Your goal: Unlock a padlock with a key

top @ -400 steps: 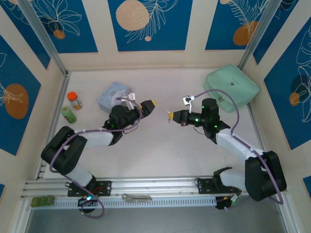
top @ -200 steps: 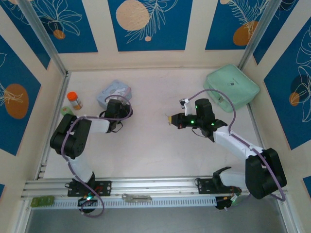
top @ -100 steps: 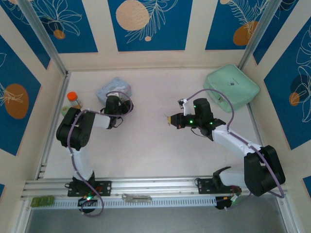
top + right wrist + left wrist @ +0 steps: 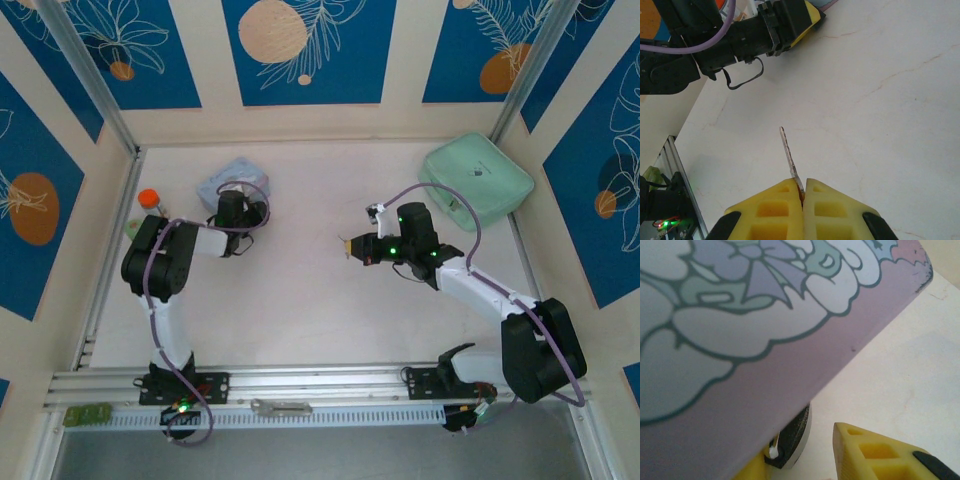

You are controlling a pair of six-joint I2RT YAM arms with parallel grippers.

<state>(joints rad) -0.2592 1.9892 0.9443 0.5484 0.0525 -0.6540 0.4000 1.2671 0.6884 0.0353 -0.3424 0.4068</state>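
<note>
Silvery key (image 4: 788,157) pinched, blade out, between the right gripper's (image 4: 803,192) pressed-together fingers, above the table (image 4: 900,100).
Over the last two seconds the left gripper (image 4: 812,456) has swung away to the pale blue tin (image 4: 740,315). Its jaws, narrowing but apart, flank a dark piece under the tin's edge, probably the padlock (image 4: 792,437), so unlocking waits on that grasp.

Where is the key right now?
In the right wrist view, the key sticks out of the shut right gripper, above the table near its middle.
</note>
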